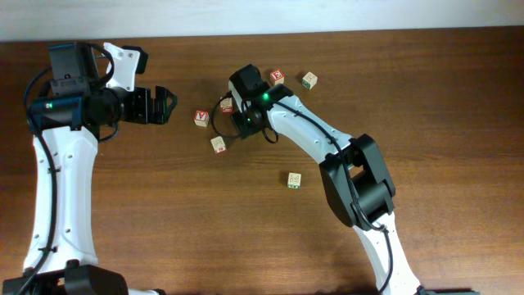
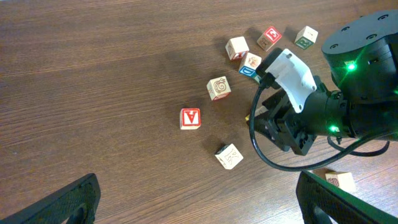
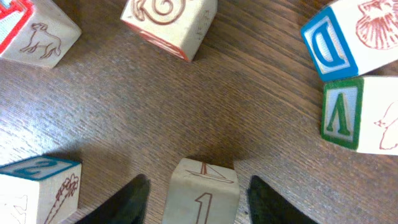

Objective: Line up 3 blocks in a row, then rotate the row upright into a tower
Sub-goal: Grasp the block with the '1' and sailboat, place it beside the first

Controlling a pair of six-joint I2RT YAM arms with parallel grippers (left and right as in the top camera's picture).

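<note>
Overhead, the left fingers (image 1: 166, 105) hang spread with no block between them, likely parked aside for the right arm (image 1: 311, 131). In the left wrist view they gape over the counter (image 2: 93, 93). Under the right wrist, the right fingers (image 3: 134, 202) stand released astride the sailboat-and-1 block (image 3: 202, 198), a gap on each side, seemingly lining up to pinch and turn it.

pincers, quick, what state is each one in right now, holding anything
left pincer: open, holding nothing.
right pincer: open, fingers either side of the wooden block marked 1, a slim gap on each side, not gripping it.
</note>
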